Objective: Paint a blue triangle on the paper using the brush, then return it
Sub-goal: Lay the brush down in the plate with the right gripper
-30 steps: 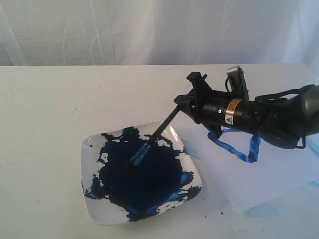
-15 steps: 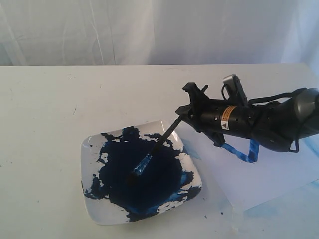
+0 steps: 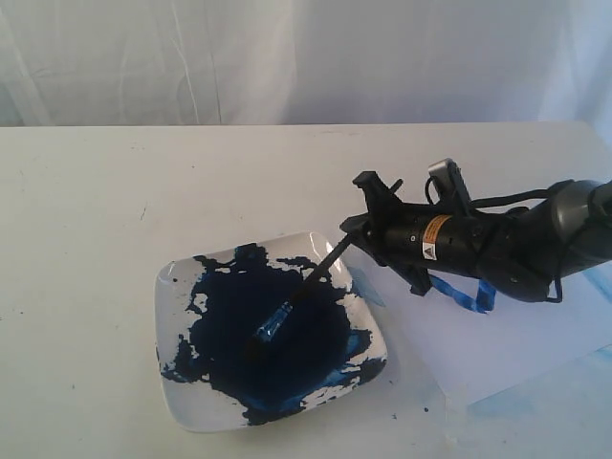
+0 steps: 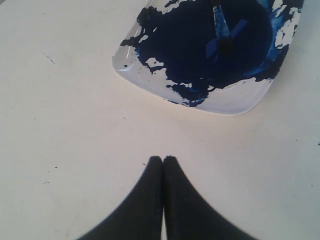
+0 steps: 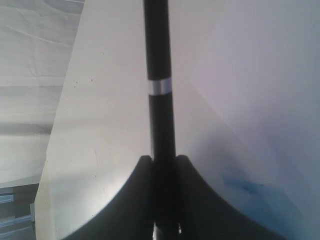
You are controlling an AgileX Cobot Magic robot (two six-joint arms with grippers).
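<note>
My right gripper (image 3: 359, 227) is shut on the black handle of the brush (image 3: 308, 285). The brush slants down into a white square plate (image 3: 178, 394) flooded with dark blue paint, and its blue bristles rest in the pool. In the right wrist view the handle with its silver band (image 5: 160, 86) runs out from between the gripper's (image 5: 163, 159) fingers. The paper (image 3: 521, 349) lies to the right of the plate, under the arm. Strokes of the blue triangle (image 3: 469, 296) show below the arm, the rest hidden. My left gripper (image 4: 163, 159) is shut and empty over bare table near the plate (image 4: 230, 104).
A pale blue smear (image 5: 241, 186) marks the paper's (image 5: 260, 75) corner near the plate. More pale blue stains the table at the right edge (image 3: 598, 277). A white cloth hangs behind the white table (image 3: 96, 210).
My right gripper has sunk lower and the brush lies flatter. Its bristles have slid further into the paint, toward the plate's middle.
</note>
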